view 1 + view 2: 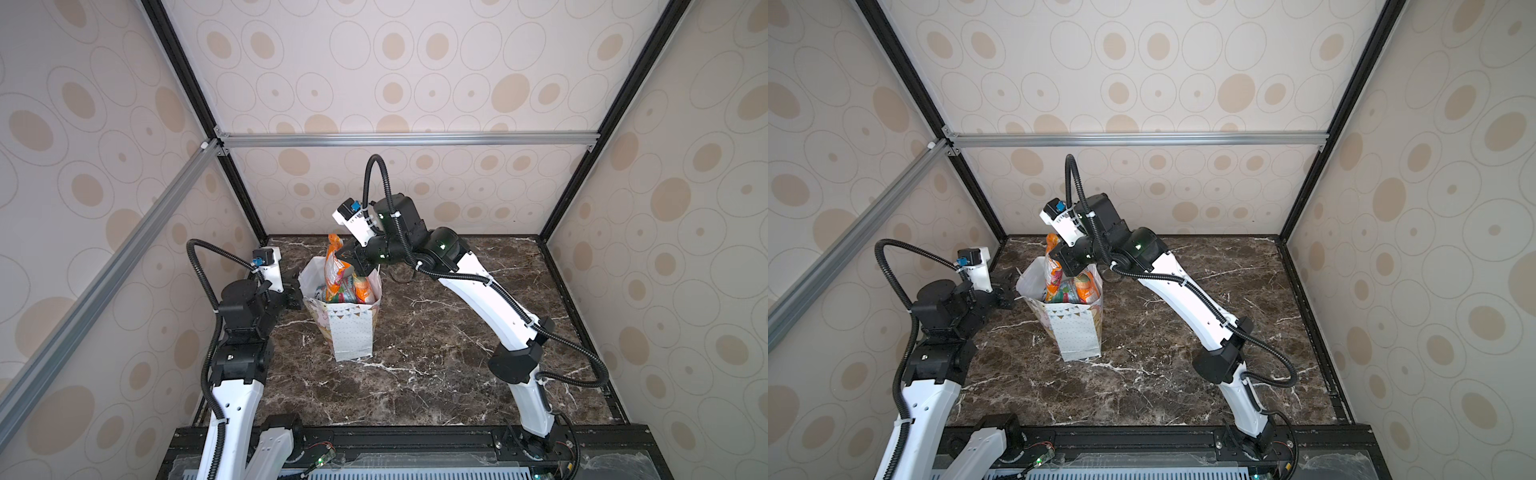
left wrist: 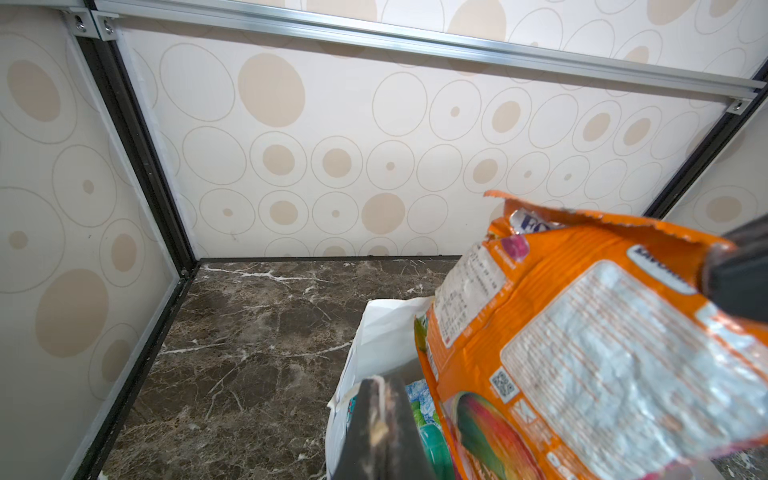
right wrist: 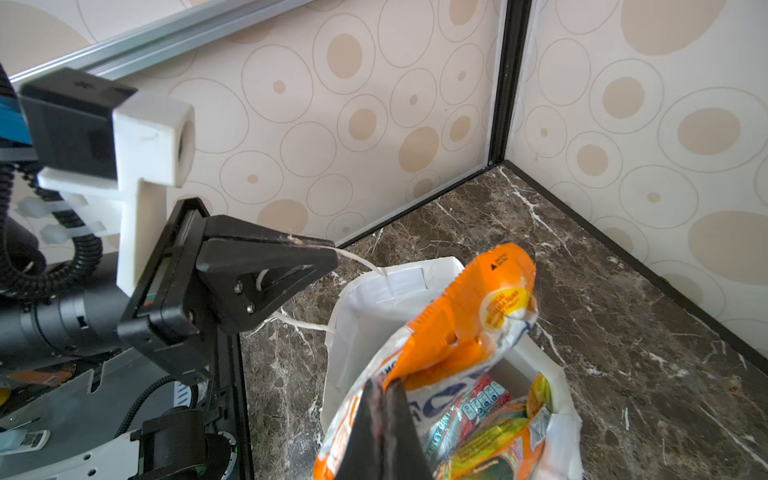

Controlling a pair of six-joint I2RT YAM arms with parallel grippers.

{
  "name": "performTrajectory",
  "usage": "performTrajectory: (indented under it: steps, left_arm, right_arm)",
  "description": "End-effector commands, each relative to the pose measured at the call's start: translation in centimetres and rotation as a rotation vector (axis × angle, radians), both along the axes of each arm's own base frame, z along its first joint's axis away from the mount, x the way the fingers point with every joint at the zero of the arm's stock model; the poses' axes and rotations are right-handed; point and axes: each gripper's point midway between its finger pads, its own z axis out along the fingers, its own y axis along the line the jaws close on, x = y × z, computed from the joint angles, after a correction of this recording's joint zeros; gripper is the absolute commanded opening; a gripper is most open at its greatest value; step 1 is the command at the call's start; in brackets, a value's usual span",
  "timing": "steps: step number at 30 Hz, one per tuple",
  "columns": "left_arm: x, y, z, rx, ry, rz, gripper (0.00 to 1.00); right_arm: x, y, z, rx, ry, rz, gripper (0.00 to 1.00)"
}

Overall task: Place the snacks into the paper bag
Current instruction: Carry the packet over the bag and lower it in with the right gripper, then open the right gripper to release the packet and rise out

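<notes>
Standing upright on the dark marble bench (image 1: 436,357) in both top views, the paper bag (image 1: 353,332) is showing its white dotted front and a row of pennants, mouth gaping. The right claw (image 1: 349,261) is reaching in from the right and is clamped on an orange pouch (image 1: 333,268). The pouch is poking up out of the mouth, with its lower end down among the other snacks (image 1: 355,291). How many are lying inside cannot be counted from here. The left claw (image 1: 297,284) is sitting at the bag's left rim, its tips too dark to read.

In the left wrist view, the orange pouch (image 2: 582,353) is filling the lower right. Its back label and QR code are facing the camera and its edge is running out of frame. The left claw (image 2: 376,399), fingers together, is hiding part of the bag's white rim (image 2: 384,328). A teal pouch (image 2: 428,432) is peeking out beside it. A blurred dark finger of the right claw is pressing the pouch's top corner.

In the right wrist view, the left claw (image 3: 309,266) is pinching the bag's white cord handle (image 3: 361,262), which is running from the inner wall to the closed tips. The right claw (image 3: 382,399) is gripping the orange pouch (image 3: 469,307) above the mouth. A red-striped pouch (image 3: 469,403) and a yellow-green pouch (image 3: 494,444) are lying inside below it, their lettering only partly legible.
</notes>
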Motion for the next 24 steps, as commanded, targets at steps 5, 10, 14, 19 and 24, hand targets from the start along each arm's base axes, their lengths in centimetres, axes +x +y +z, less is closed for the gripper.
performTrajectory:
  steps: [5,10,14,19,24]
  left_arm:
    - [-0.6,-0.2,2.6,0.015,-0.08,-0.013,0.0]
    - [-0.6,-0.2,2.7,0.015,-0.081,-0.015,0.0]
    - [-0.6,-0.2,2.7,0.015,-0.081,-0.013,0.0]
    - [-0.6,-0.2,2.7,0.014,-0.081,-0.015,0.0]
    - [-0.6,-0.3,2.8,0.012,-0.082,-0.022,0.0]
  right_arm:
    - [-1.0,0.5,0.3,-0.009,-0.035,0.031,0.06]
    - [-0.9,-0.3,0.6,-0.041,-0.083,-0.011,0.35]
    - [-0.3,-2.0,1.9,-0.065,-0.13,-0.1,0.43]
    - [0.8,-6.8,3.6,-0.129,-0.19,-0.318,0.48]
    - [1.0,-10.4,2.0,-0.185,-0.187,-0.447,0.51]
